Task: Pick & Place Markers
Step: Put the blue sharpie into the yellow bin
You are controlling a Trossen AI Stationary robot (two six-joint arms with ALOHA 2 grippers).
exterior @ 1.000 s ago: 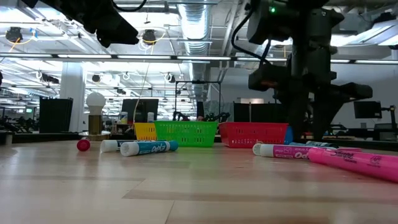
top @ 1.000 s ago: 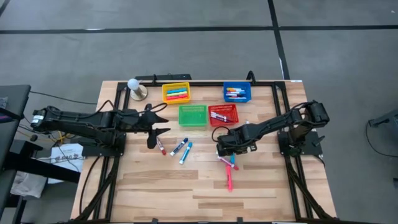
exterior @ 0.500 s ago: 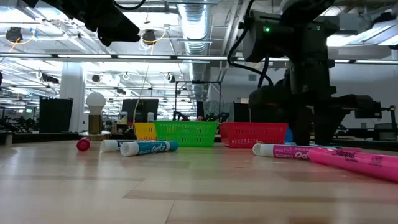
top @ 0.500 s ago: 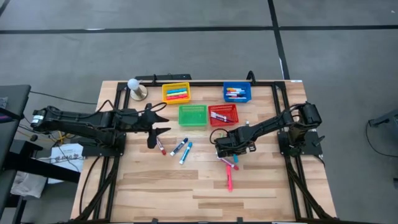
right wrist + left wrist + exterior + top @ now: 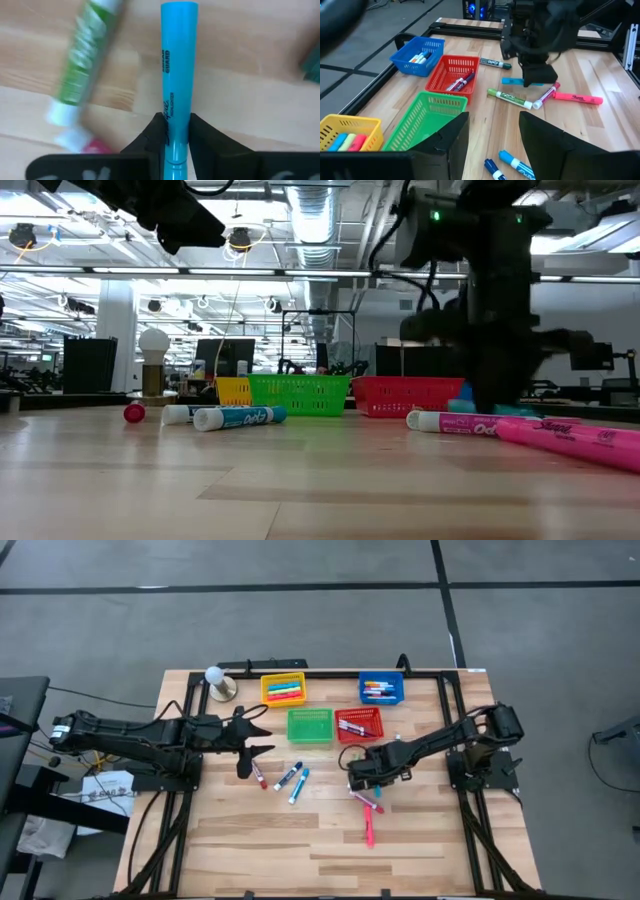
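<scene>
Pinching a smooth light-blue marker [image 5: 178, 75] with black print lengthwise, the right pincer [image 5: 176, 131] grips it.

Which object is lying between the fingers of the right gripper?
A light blue marker lies between the right gripper's fingers, which close on its sides. The right wrist view shows this.

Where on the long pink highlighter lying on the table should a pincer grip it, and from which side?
Grip the pink highlighter mid-barrel from straight above, pincer spanning its width: it lies flat on the table with both long sides free.
</scene>
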